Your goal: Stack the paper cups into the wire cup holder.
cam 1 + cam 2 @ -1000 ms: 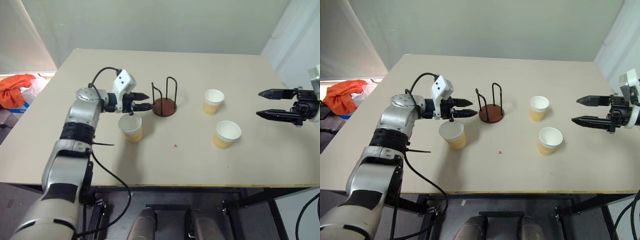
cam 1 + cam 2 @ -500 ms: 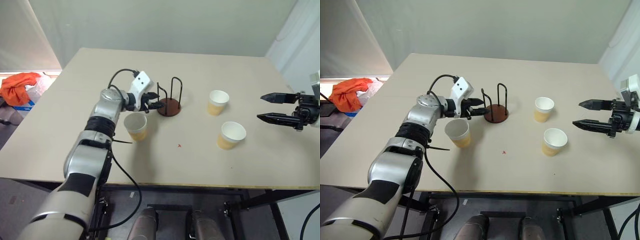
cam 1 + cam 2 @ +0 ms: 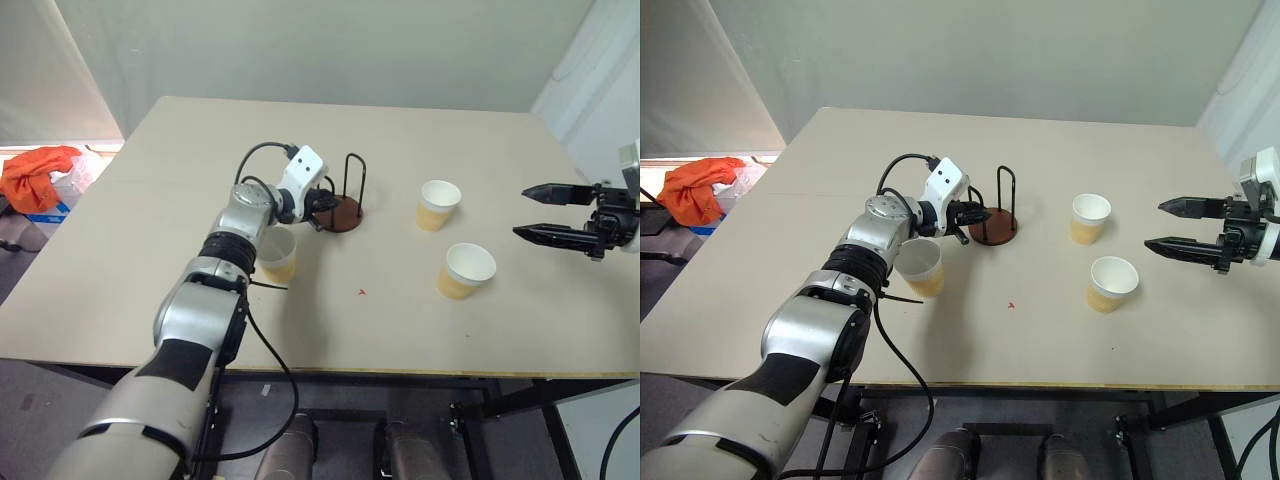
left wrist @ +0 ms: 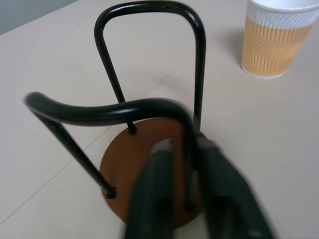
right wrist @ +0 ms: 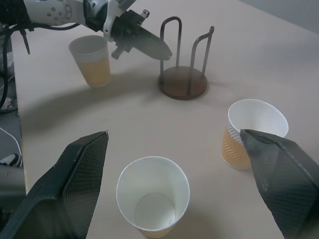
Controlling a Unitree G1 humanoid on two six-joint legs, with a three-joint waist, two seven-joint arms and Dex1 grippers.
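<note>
The holder [image 3: 338, 208] stands near the middle of the table [image 3: 420, 320], its brown disc base flat and its two black wire loops upright. The left gripper [image 3: 976, 213] reaches in from the holder's nine o'clock side, and its fingers are pinched narrow on the near wire loop: in the left wrist view the two blurred fingers [image 4: 154, 194] stand on either side of one leg of that loop, with the disc behind them. From the head views the fingertips merge with the dark wire and the grip itself is hard to make out.

Three cups stand upright and empty, none in the holder. One cup [image 3: 277, 252] sits at about seven o'clock from the holder, close under the left forearm, which covers part of its rim. A second cup [image 3: 438, 204] stands at three o'clock from the holder, well apart from it. A third cup [image 3: 466, 270] stands at about four o'clock, nearer the table's front edge.

The right gripper [image 3: 540, 212] hovers above the table's right side, fingers spread wide and holding nothing; its wrist is cut off by the picture edge. An orange cloth [image 3: 35, 175] lies beyond the table's left edge, partly hidden.
</note>
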